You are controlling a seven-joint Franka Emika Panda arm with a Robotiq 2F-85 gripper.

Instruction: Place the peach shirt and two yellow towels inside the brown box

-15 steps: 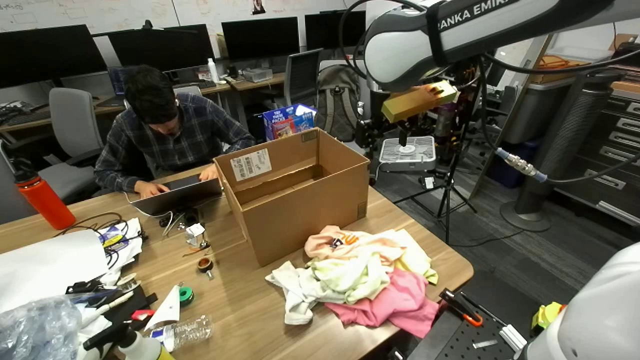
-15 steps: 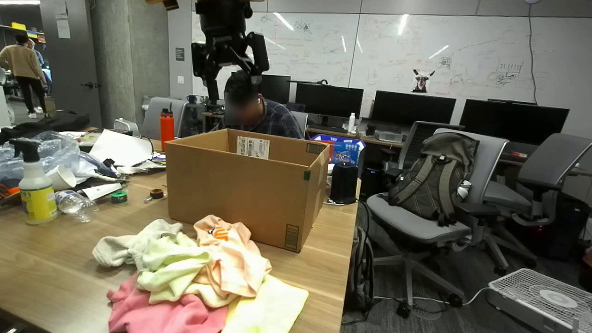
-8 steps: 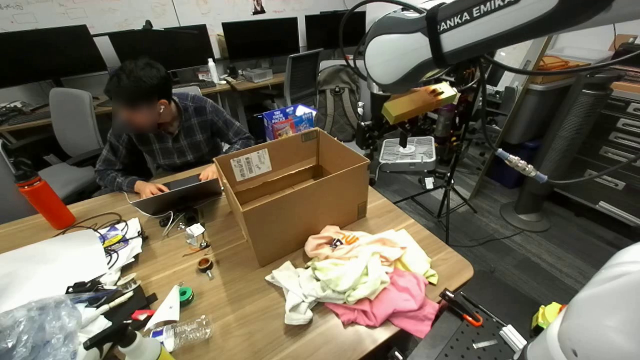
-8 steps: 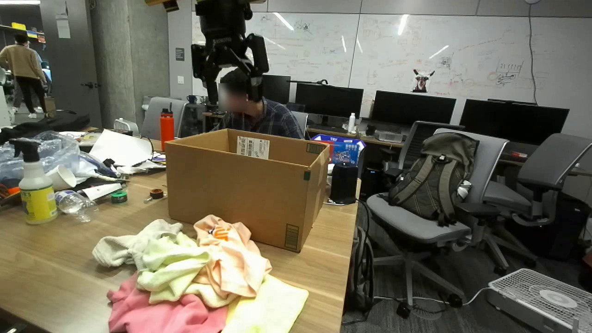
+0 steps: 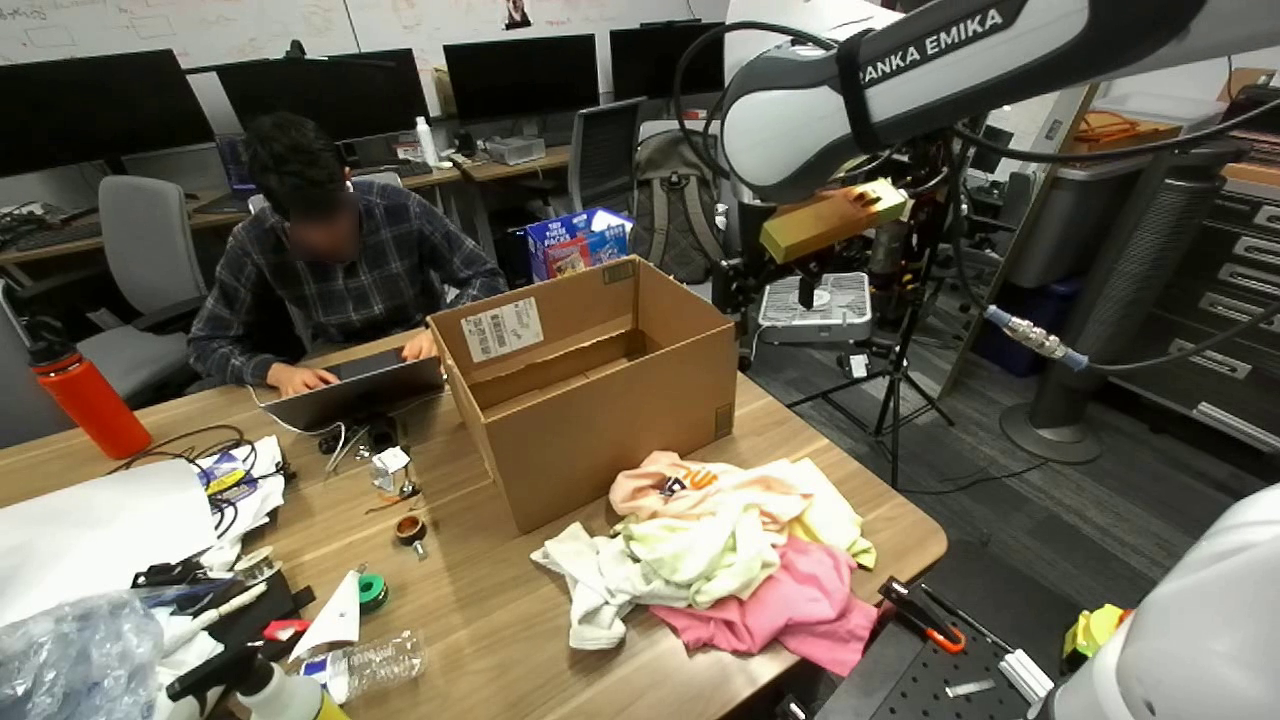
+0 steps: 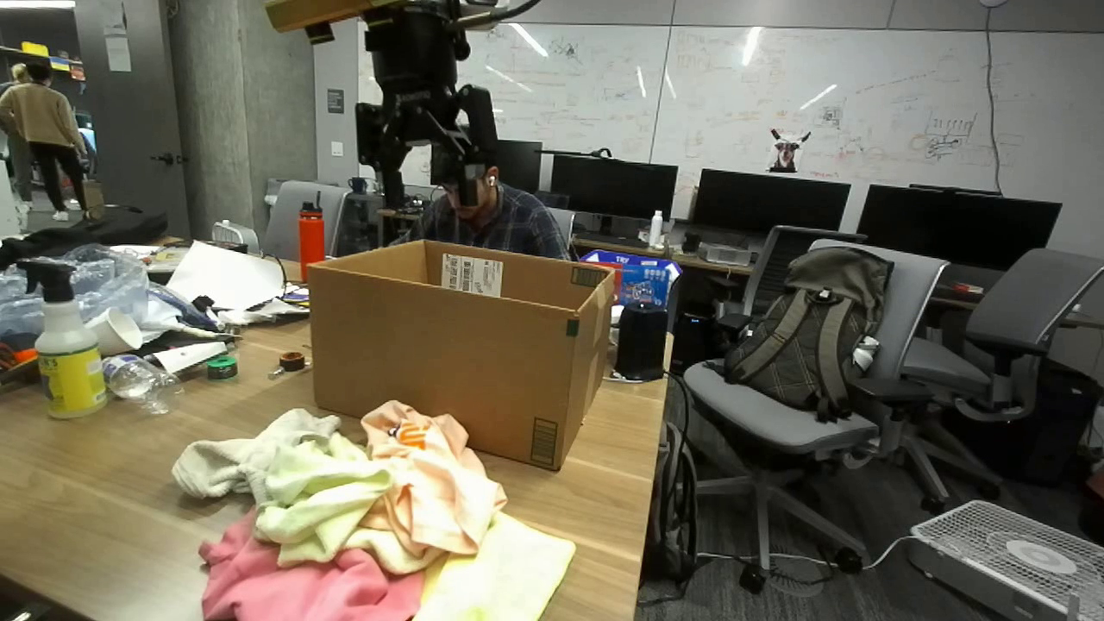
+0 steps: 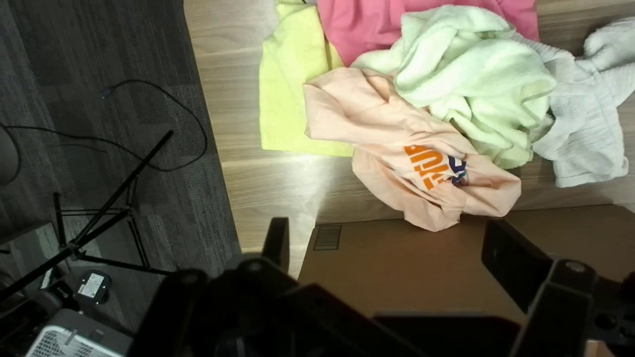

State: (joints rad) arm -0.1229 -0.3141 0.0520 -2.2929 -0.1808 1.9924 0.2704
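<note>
A large brown box [image 6: 440, 371] stands open-topped on a wood-grain table [image 5: 480, 610], with a white printed label [image 5: 502, 330] on its inner side. Outside it, along one long side, lies a loose pile of fabric. The peach shirt [image 6: 435, 504], crumpled and marked with orange and dark lettering, is the part of that pile closest to the box; whether it touches the cardboard is hard to tell. The brighter yellow towel [image 6: 504, 569] lies fairly flat, partly covered by the shirt, while the paler yellow towel [image 7: 481, 74], slightly greenish, is bunched up at the shirt's other side. A bright pink cloth [image 5: 785, 610] spreads along the side of the pile away from the box, and a whitish cloth [image 5: 590, 580] trails off at the end opposite the brighter towel. Hanging in the air at the end of a white-and-black robot arm [image 5: 790, 125] is the black gripper [image 6: 431, 194], its two fingers [image 7: 278, 240] spread wide apart; in the wrist view, the box's outer side and a strip of table show between them. Behind the box, a man [image 5: 380, 270] in dark plaid sits at the table with his hands on a laptop [image 5: 350, 395]. An orange-red bottle [image 5: 95, 405] stands farther along the table, and a backpack [image 6: 811, 345] rests on a grey office chair [image 6: 776, 431] nearby.
</note>
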